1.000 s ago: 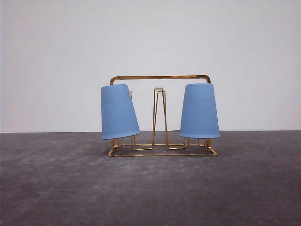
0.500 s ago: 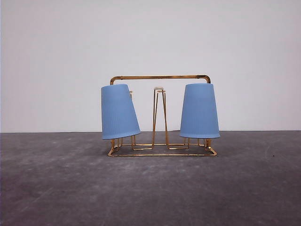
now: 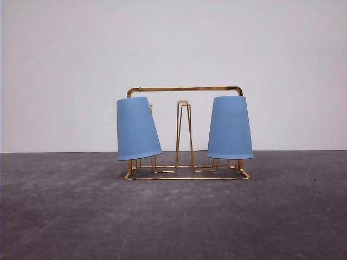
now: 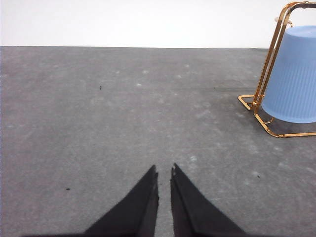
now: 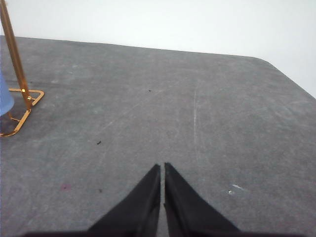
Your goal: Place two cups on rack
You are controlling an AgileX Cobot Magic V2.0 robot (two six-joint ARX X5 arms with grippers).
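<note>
— While you're standing closer, where have the cups ended up?

— Both are on the rack (image 3: 184, 90), mouths down. The left cup (image 3: 136, 129) sits over a peg at the left end and leans, its closed top tipped toward the outside and its rim swung in toward the middle. The right cup (image 3: 230, 128) hangs at the right end and stands nearly straight.

— And the rack itself?

— It rests flat on the grey table (image 3: 173, 216), gold wire, with an arched bar across the top behind the cups. Between the two cups a tall narrow peg (image 3: 183, 132) with a pale tip stands bare. The cups are well apart, one at each end.

— What about the arms?

— The left gripper (image 4: 164, 170) hangs low over bare tabletop, its two black fingers drawn together to a thin slit with nothing between them. From its wrist camera you can see the left cup and the gold frame off to one side, well clear of the fingertips.

— The right one?

— The right gripper (image 5: 162, 165) looks the same: fingers pressed almost together, empty, over the open table. A corner of the rack's base and one upright show at the edge of its wrist view, apart from the fingers.
</note>
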